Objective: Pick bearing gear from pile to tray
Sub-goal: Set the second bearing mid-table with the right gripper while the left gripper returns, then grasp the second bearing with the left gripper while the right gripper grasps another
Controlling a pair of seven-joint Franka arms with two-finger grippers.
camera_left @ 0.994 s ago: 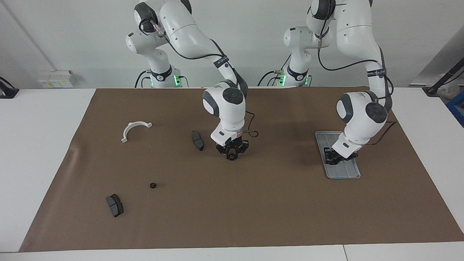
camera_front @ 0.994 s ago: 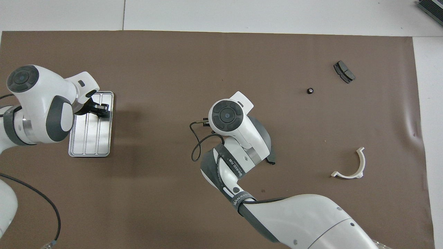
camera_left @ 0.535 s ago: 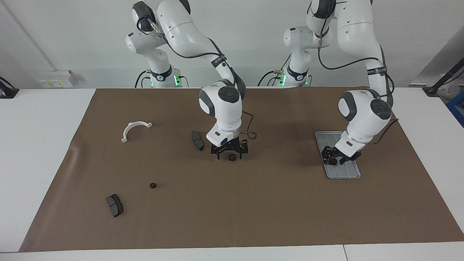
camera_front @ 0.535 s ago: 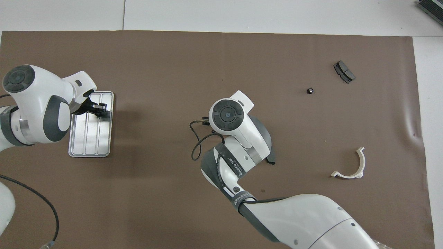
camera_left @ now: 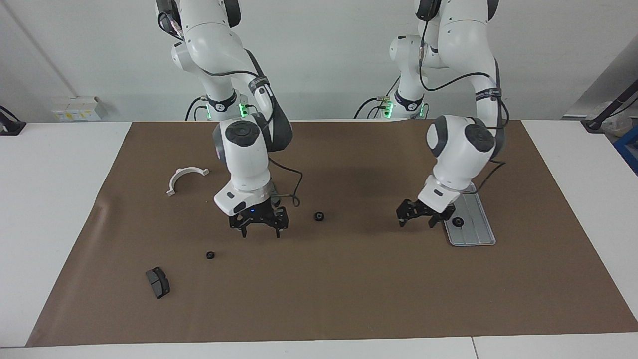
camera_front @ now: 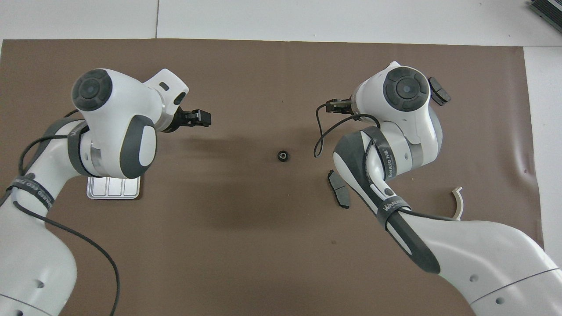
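Observation:
One black bearing gear [camera_left: 457, 222] lies on the silver tray [camera_left: 476, 234] at the left arm's end of the mat. A second gear [camera_left: 319, 216] [camera_front: 283, 156] rests alone on the brown mat near its middle. A third gear [camera_left: 210, 255] lies toward the right arm's end with the rest of the pile. My left gripper [camera_left: 416, 223] [camera_front: 199, 118] hangs open and holds nothing, just off the tray's edge toward the middle. My right gripper [camera_left: 261, 234] is open too, over bare mat between the second and third gears; in the overhead view it shows to the left of its wrist.
A white half-ring [camera_left: 185, 177] lies nearer the robots at the right arm's end. One dark pad [camera_left: 158, 282] lies farther out. Another pad [camera_front: 339, 195] shows beside the right arm in the overhead view. The left arm covers most of the tray [camera_front: 113, 191] there.
Both grippers opened. The right one left its gear on the middle of the mat and swung toward the pile. The left one left a gear on the tray and moved off it toward the middle.

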